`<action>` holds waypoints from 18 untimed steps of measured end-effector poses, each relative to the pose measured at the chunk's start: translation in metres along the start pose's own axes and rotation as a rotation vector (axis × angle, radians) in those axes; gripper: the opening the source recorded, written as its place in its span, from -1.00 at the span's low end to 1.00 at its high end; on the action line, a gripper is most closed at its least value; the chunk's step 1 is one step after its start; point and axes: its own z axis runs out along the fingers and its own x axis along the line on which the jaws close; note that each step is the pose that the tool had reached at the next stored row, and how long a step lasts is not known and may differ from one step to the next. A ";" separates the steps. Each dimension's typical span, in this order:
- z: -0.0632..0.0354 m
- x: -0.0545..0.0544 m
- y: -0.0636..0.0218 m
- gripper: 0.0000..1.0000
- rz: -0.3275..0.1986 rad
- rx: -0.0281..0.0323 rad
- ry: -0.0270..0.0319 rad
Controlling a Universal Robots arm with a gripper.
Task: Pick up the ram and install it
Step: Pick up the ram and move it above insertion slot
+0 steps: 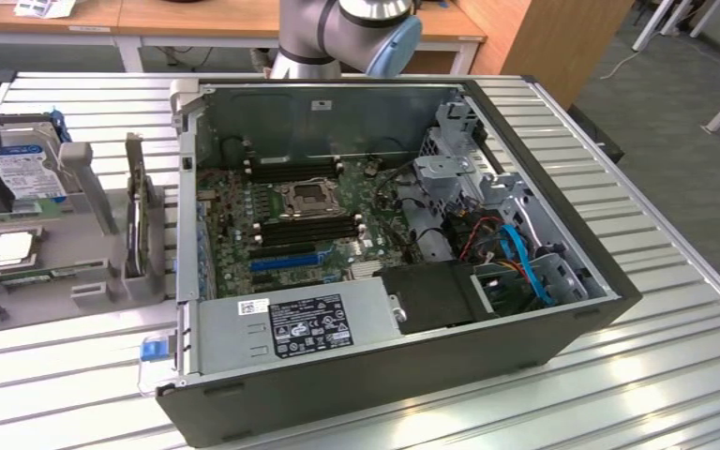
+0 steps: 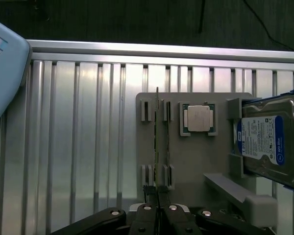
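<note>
The ram [image 2: 157,127] is a thin green stick held on edge above the slotted posts of a grey holder plate [image 2: 186,161]. In the exterior view the ram [image 1: 136,211] hangs above that holder [image 1: 48,272] on the exterior view's left of the open computer case [image 1: 561,234]. My gripper [image 2: 156,190] is shut with the ram between its fingers. It hangs above the holder. The black memory slots [image 1: 307,228] lie on the motherboard beside the processor socket [image 1: 304,195].
A square silver processor chip [image 2: 198,119] and a blue-labelled hard drive [image 2: 269,142] share the holder. Inside the case are a power supply [image 1: 297,323], blue cables [image 1: 529,267] and a drive cage [image 1: 454,173]. The robot arm [image 1: 348,33] rises behind the case on the ribbed metal table [image 2: 78,147].
</note>
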 end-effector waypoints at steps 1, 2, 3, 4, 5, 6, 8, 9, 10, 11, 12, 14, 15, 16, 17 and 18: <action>-0.0014 0.000 0.0000 -0.76 0.000 0.0001 0.0000; -0.0029 0.000 0.0000 -0.76 0.000 0.0002 -0.0001; -0.0044 0.000 0.0000 -0.76 0.000 0.0000 0.0001; -0.0057 0.000 0.0001 -0.76 0.000 0.0001 0.0000; -0.0070 0.000 0.0001 -0.76 0.000 0.0001 -0.0001; -0.0084 0.000 0.0001 -0.76 0.000 0.0001 0.0000; -0.0111 0.000 0.0002 -0.76 0.000 0.0000 0.0000; -0.0124 -0.001 0.0002 -0.76 0.000 0.0000 0.0000; -0.0139 -0.001 0.0003 -0.76 0.000 0.0000 0.0000; -0.0152 -0.001 0.0003 -0.76 0.000 0.0000 0.0000; -0.0165 -0.001 0.0003 -0.76 0.000 0.0000 0.0000; -0.0190 -0.001 0.0004 -0.76 0.000 0.0000 0.0000; -0.0202 -0.001 0.0004 -0.76 0.000 0.0002 0.0000; -0.0215 -0.001 0.0005 -0.76 0.000 0.0001 0.0000; -0.0228 -0.001 0.0005 -0.76 0.000 0.0000 0.0000; -0.0239 -0.001 0.0006 -0.76 0.000 0.0001 0.0000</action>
